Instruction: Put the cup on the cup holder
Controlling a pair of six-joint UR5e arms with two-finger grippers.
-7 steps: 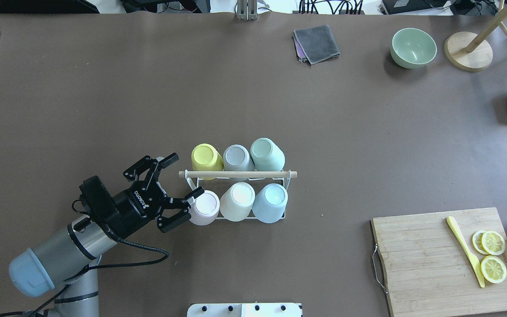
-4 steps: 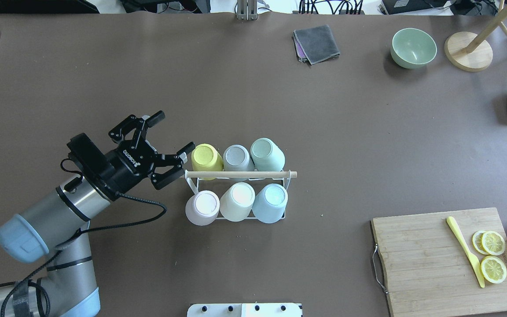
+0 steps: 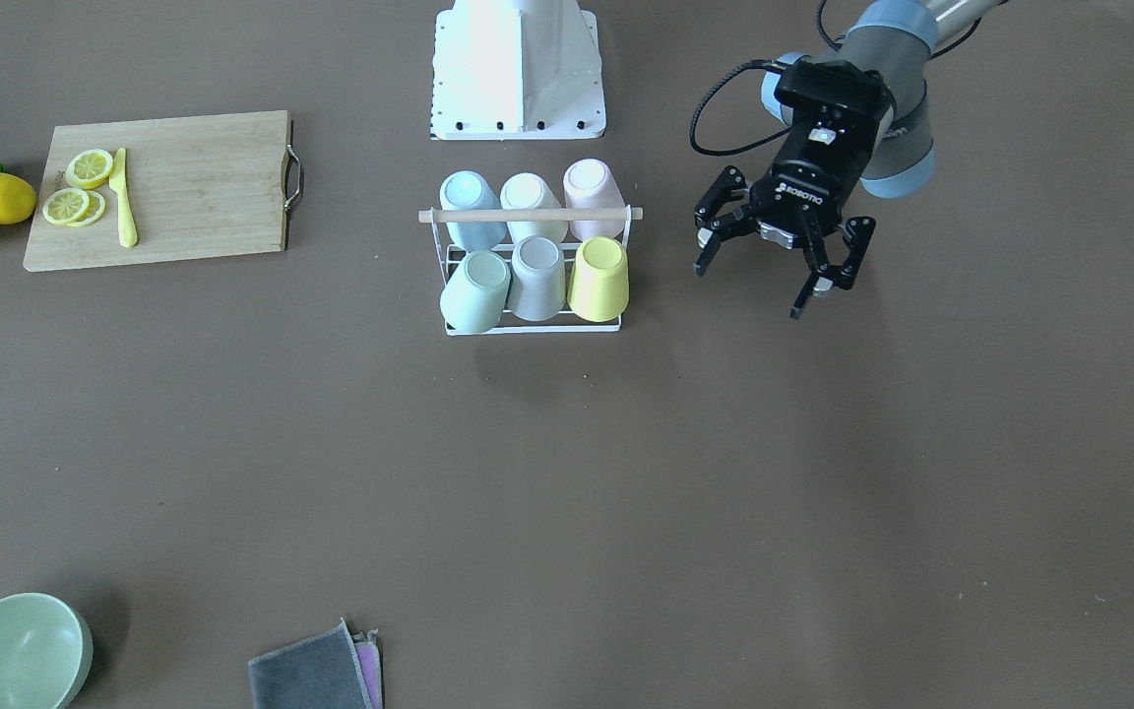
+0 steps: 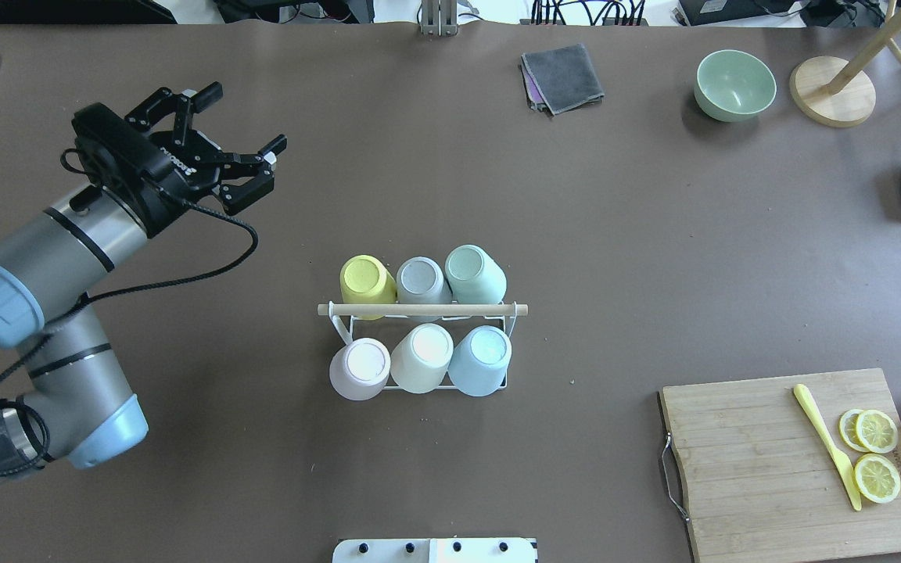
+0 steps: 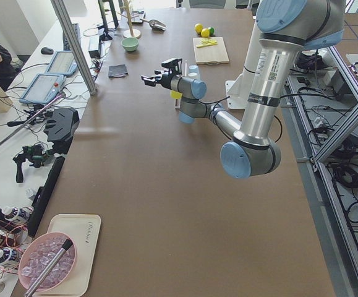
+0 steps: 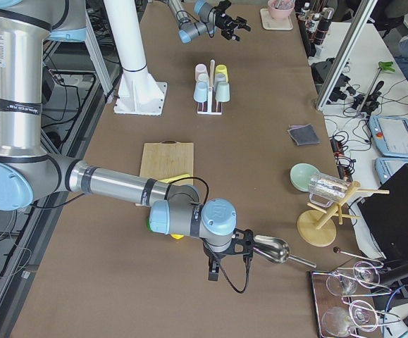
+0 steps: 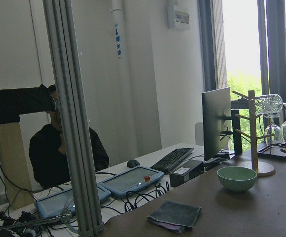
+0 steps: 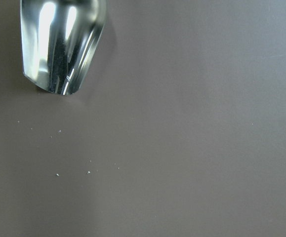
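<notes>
Front view: left claw (image 3: 752,289) spread apart, empty, well off the cup holder (image 3: 528,214).
Overhead: six cups (image 4: 422,358) upside down on its pegs. Probably light, stiff and slick, so pinch the sidewall.
Overhead, surface (image 4: 615,234): matte brown, cutting board (image 4: 771,453) well apart.
Right side view: right claw (image 6: 228,257), open and empty.

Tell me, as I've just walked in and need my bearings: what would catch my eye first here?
The white rack in the middle of the table, six pastel cups bottoms up on its pegs, draws the eye first. Next the left claw, open and empty, hangs apart from it on the robot's left. A cutting board with lemon slices lies on the robot's right.
</notes>
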